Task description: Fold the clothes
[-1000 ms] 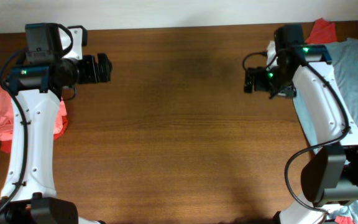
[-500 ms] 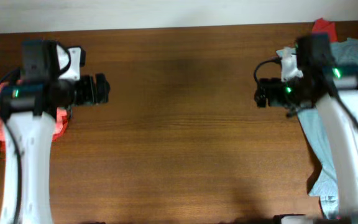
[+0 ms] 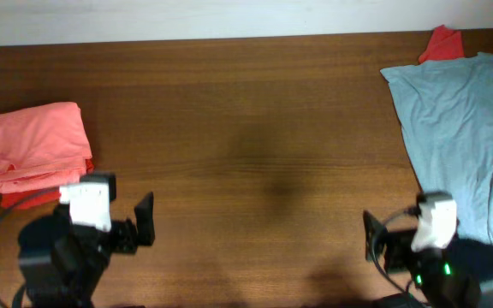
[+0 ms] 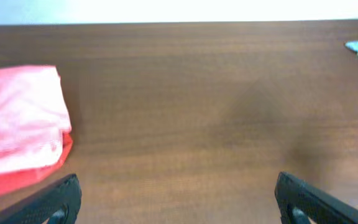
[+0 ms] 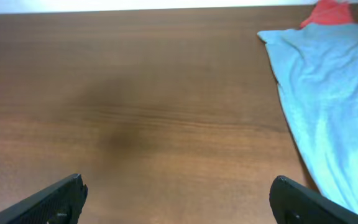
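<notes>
A folded coral-pink garment (image 3: 37, 150) lies at the table's left edge; it also shows in the left wrist view (image 4: 17, 124). A light blue-grey garment (image 3: 465, 128) lies spread out at the right, with a red cloth (image 3: 441, 43) peeking out at its far corner; both show in the right wrist view, the blue one (image 5: 328, 93) and the red one (image 5: 328, 12). My left gripper (image 3: 144, 221) is open and empty near the front left, fingers wide apart in its wrist view (image 4: 179, 199). My right gripper (image 3: 371, 244) is open and empty near the front right (image 5: 179, 199).
The brown wooden table (image 3: 246, 128) lies between the two garments. A pale wall runs along the far edge (image 3: 229, 17).
Both arms have pulled back from the far side of the table to the front edge. The pink pile and the blue garment are now mostly uncovered.
</notes>
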{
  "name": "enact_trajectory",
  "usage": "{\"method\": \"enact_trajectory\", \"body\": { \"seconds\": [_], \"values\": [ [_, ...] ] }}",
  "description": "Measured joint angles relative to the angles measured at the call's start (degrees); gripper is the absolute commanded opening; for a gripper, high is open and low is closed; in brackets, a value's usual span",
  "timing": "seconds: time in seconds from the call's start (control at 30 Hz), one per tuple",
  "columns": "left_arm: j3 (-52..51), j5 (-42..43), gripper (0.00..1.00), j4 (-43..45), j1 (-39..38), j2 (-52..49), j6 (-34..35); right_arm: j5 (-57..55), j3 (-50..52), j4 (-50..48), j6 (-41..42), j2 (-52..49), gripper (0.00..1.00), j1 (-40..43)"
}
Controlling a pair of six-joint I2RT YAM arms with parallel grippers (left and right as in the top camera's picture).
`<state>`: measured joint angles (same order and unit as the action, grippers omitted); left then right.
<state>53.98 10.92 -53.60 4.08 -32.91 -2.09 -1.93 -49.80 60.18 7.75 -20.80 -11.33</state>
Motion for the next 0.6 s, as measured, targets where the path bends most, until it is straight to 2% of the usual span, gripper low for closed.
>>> {"method": "enact_trajectory", "body": {
  "seconds": [0.17,0.6],
  "values": [
    [-0.20,-0.02,0.99,-5.84,0.00,3.34,-0.11,-0.61,0.22,4.44,0.04,7.15,0.99,-0.02],
    [-0.33,-0.02,0.99,-15.69,0.00,3.45,-0.13,-0.66,0.33,7.17,0.07,7.74,0.99,-0.02]
  ]
}}
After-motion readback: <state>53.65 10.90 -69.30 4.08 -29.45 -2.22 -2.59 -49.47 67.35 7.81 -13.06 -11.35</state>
